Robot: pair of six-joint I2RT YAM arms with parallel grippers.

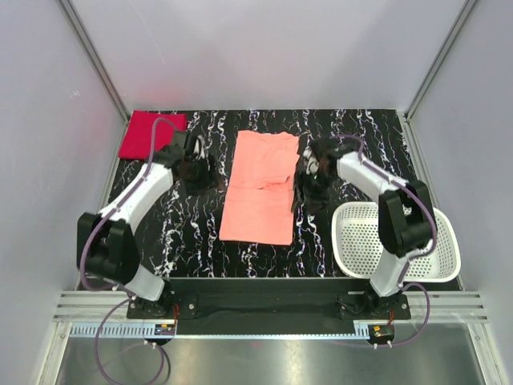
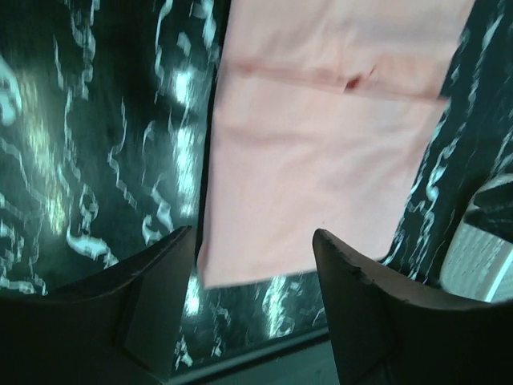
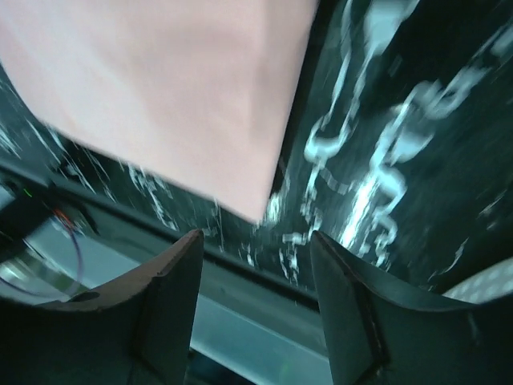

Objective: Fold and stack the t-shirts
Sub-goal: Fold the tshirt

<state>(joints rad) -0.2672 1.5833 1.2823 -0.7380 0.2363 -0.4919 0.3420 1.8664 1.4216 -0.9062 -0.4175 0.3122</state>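
The salmon t-shirt (image 1: 258,192) lay flat in the middle of the black marbled table (image 1: 184,233). It made a long rectangle that ran from the far side toward the arms, with a seam line across it about halfway. Its far right part looked a little rumpled. The red t-shirt (image 1: 151,134) lay folded as a neat rectangle in the far left corner of the table, well apart from the salmon one. A white perforated basket (image 1: 361,241) stood at the near right, beside the right arm.

The left gripper (image 1: 199,164) was just beside the left edge of the salmon t-shirt, at its far half. In the left wrist view its fingers (image 2: 152,297) stood apart and held nothing; a corner of the salmon cloth was visible on the table beyond them.

The right gripper (image 1: 309,172) was at the right edge of the same shirt. Its fingers (image 3: 168,297) were also spread and empty, with another corner of the cloth lying beyond them. From above I could not tell if this gripper touched the cloth.
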